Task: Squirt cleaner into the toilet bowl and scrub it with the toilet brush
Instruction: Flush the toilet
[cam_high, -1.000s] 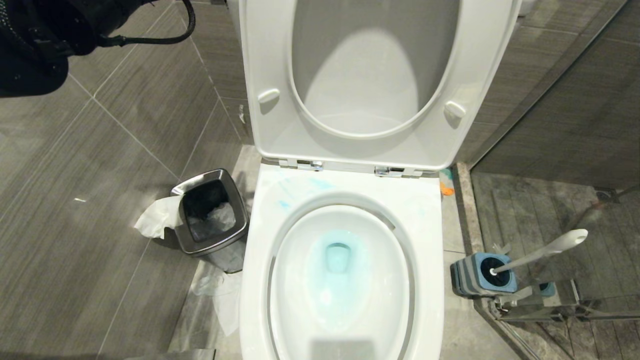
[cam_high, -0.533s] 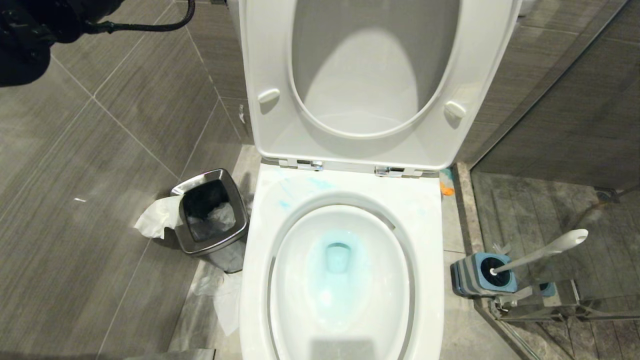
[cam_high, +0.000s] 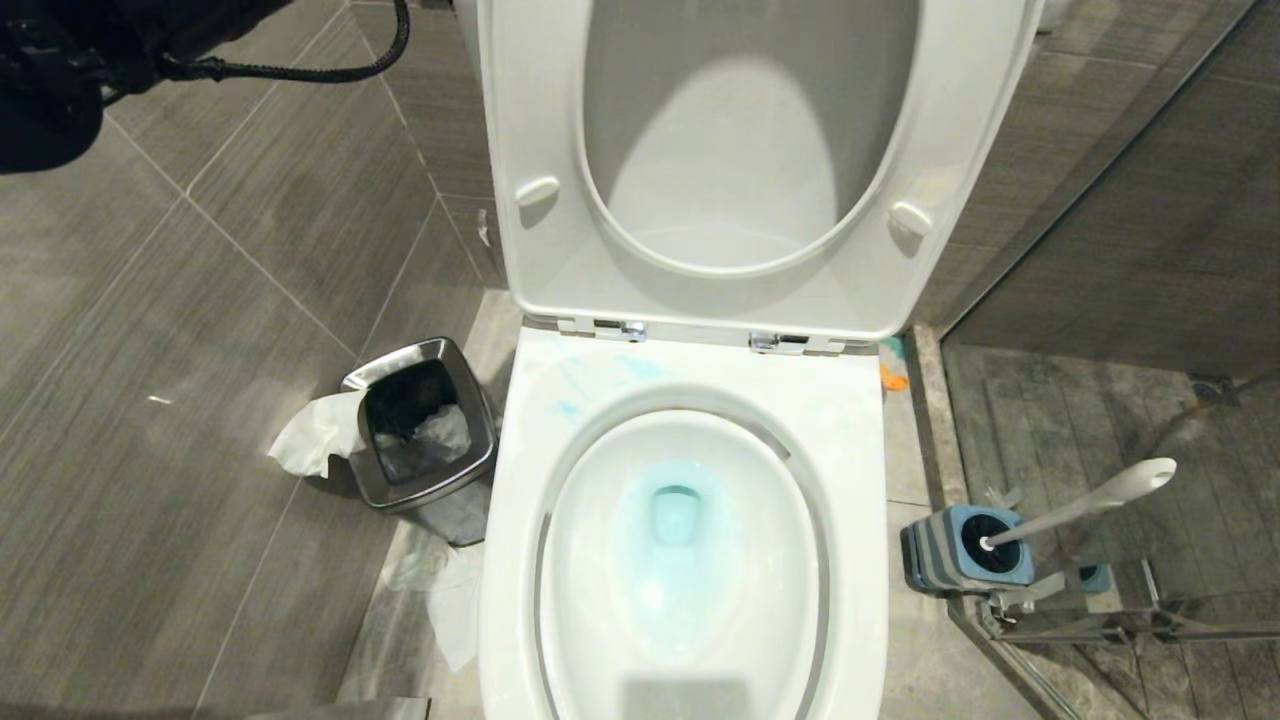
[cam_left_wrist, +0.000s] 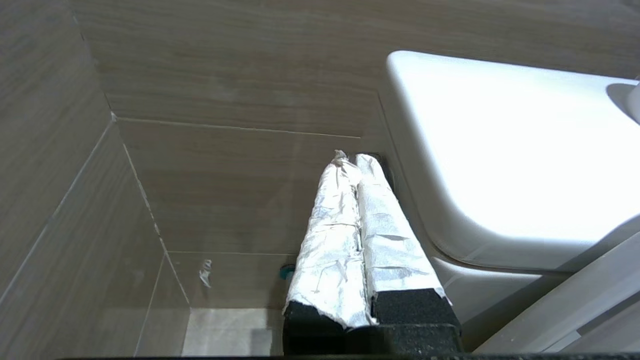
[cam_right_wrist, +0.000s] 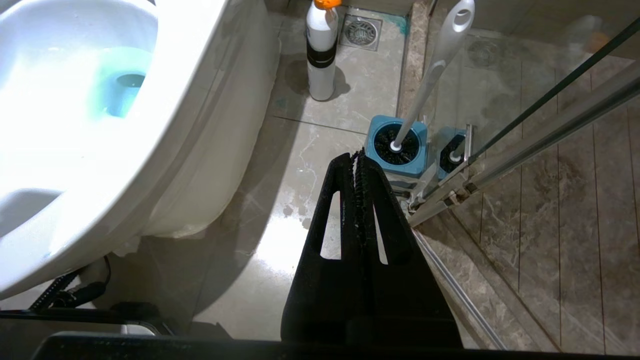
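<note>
The toilet bowl (cam_high: 690, 560) already holds teal cleaner (cam_high: 675, 520), so squirting looks done. The toilet brush (cam_high: 1085, 505) sits in its holder (cam_high: 965, 548) on the right, scrubbing unstarted. Both grippers' jaws are closed, empty: left gripper (cam_left_wrist: 356, 162), right gripper (cam_right_wrist: 357, 157).

Grey tiled floor (cam_high: 200, 480) carries the white toilet bowl (cam_high: 850, 480) at centre. A steel bin (cam_high: 420, 440) with crumpled paper (cam_high: 310, 435) stands at nine o'clock; the striped holder (cam_high: 960, 550) with the toilet brush (cam_high: 1100, 500) at three
</note>
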